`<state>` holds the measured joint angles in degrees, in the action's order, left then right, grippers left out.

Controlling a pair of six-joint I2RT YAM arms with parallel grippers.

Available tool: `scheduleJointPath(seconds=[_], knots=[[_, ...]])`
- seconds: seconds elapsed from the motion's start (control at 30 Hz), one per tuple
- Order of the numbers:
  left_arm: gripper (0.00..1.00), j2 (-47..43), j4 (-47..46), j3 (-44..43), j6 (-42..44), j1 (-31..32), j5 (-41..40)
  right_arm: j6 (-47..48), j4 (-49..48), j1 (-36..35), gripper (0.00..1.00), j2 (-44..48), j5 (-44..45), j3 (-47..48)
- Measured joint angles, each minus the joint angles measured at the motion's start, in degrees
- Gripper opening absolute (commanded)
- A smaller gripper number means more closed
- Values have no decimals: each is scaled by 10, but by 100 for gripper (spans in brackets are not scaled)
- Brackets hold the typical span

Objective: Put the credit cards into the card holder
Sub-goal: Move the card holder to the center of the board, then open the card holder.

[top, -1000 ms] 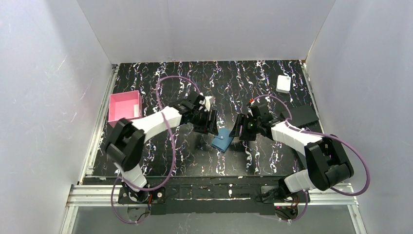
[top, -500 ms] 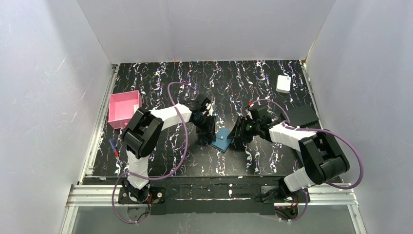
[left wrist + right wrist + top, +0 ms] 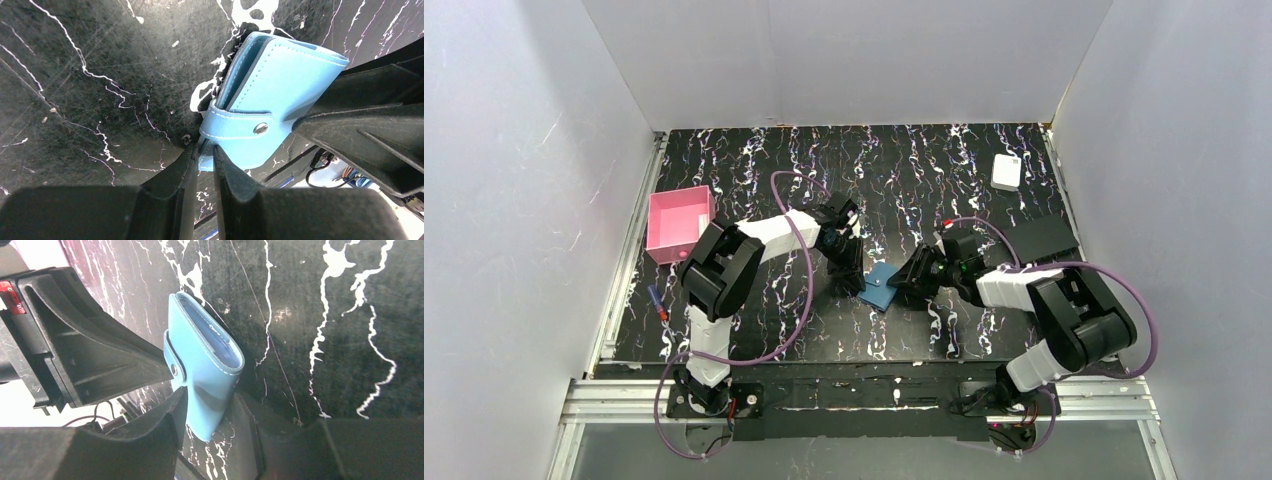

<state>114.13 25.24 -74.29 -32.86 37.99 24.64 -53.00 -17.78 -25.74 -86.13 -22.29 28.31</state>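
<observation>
The wallet (image 3: pixel 882 286) lies snapped shut at the middle of the table (image 3: pixel 924 180). Its tab edge is pinched by the left hand (image 3: pixel 202 167) and the right hand (image 3: pixel 210 410) is closing on its end. Under uneven pulling, the thin edge may be lost, leaving the snap fastened.

Card holder (image 3: pixel 280 75): light teal-blue, paler stitching, silver snap. Surface (image 3: pixel 904 170): black with white marbled streaks. Tray (image 3: pixel 680 192): pink. Box (image 3: pixel 1007 171): white. Enclosure walls (image 3: pixel 844 60): plain pale grey.
</observation>
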Motion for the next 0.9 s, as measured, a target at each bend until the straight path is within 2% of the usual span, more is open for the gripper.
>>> scheduleJointPath(seconds=[0.23, 0.33, 0.43, 0.57, 0.7, 0.77, 0.9], knots=[[13, 2, 4, -1, -4, 0, 7, -35, -106, -8, 33, -35, -1, -20], [12, 3, 7, -1, -3, 0, 12, -41, -146, -18, 20, -49, 3, -19], [15, 3, 10, -1, -2, 0, 12, -44, -169, -27, 2, -57, 8, -17], [32, -1, 16, -2, 6, 0, 6, -38, -169, -35, 1, -53, 17, -13], [48, -31, 21, 2, 28, 11, -23, -9, -104, -53, 1, -5, 45, -3], [50, -66, 8, 13, 36, 17, -31, 7, -64, -63, 1, 26, 61, 6], [49, -129, -11, 23, 45, 28, -42, 30, 3, -85, 1, 77, 102, 31]])
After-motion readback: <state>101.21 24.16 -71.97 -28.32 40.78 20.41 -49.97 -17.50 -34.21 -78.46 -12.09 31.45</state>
